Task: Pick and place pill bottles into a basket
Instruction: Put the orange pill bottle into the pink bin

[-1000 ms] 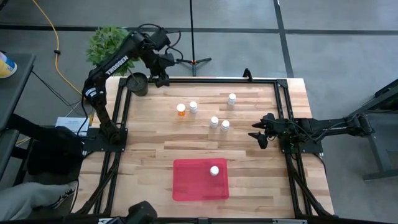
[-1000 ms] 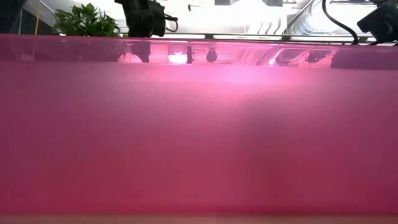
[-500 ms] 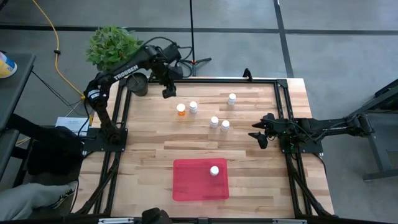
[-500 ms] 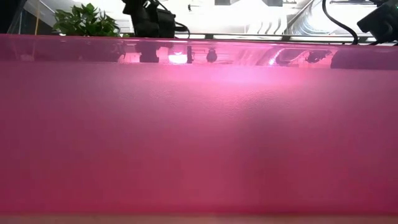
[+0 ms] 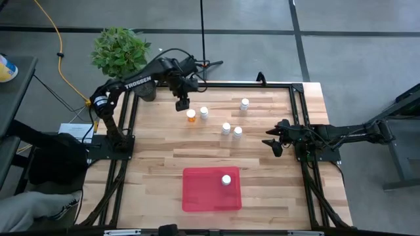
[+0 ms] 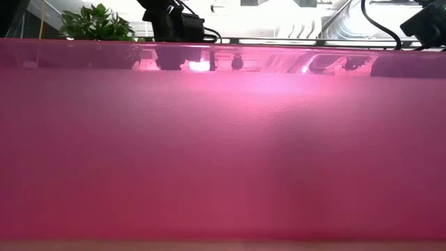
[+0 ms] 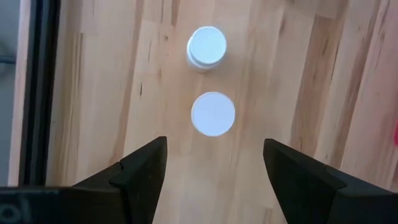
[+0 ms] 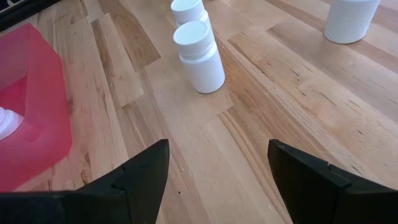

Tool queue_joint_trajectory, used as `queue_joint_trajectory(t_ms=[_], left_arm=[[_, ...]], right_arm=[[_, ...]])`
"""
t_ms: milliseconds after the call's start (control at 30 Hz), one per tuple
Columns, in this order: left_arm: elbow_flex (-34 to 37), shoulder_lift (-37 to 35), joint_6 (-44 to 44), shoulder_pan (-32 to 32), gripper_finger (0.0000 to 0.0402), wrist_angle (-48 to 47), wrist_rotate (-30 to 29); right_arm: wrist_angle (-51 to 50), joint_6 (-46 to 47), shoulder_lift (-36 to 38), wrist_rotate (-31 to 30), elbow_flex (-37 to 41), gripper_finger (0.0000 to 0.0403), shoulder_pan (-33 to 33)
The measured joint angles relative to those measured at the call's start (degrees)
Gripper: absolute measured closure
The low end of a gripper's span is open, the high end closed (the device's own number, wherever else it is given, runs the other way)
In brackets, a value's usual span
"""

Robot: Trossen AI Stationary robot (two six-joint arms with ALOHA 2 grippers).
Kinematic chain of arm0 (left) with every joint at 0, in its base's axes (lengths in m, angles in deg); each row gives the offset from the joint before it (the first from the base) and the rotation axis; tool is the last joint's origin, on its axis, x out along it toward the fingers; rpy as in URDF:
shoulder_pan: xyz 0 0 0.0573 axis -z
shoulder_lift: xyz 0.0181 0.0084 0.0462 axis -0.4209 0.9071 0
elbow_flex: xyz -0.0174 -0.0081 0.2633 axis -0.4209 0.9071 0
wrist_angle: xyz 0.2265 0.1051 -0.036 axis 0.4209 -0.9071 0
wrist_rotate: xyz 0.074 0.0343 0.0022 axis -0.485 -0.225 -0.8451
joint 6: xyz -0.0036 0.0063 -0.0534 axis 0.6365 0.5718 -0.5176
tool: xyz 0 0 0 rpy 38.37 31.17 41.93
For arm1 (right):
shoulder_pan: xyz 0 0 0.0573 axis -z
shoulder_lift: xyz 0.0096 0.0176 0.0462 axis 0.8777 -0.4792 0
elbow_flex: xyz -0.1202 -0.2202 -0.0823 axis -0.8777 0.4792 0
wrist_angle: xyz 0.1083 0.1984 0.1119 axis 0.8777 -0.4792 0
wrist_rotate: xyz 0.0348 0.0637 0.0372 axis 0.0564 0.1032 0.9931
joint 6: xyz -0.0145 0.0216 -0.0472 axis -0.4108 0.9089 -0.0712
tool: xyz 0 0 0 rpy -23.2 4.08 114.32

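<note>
Left tool [image 5: 182,103]: released, above orange bottle [image 5: 191,115]. Right tool [image 5: 271,143]: released, idle at bench [image 5: 275,190] edge. Four white bottles [image 5: 226,128] loose; one bottle [image 5: 226,179] inside red basket [image 5: 200,196].

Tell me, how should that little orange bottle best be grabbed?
Probably from straight above, closing on its round sides just under the white cap. The orange bottle stands upright, and the left end effector, open, hovers close by. A white bottle stands close beside it, so the fingers should straddle the other way.
</note>
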Motion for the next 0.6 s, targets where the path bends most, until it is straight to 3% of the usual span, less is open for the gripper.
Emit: queue_joint_trajectory(t_ms=[600], left_arm=[[7.6, 0.0, 8.1, 1.1, 0.0103, 5.3, -0.9]], right_arm=[[0.0, 0.4, 0.0, 0.0, 0.0, 0.0139, 0.0]])
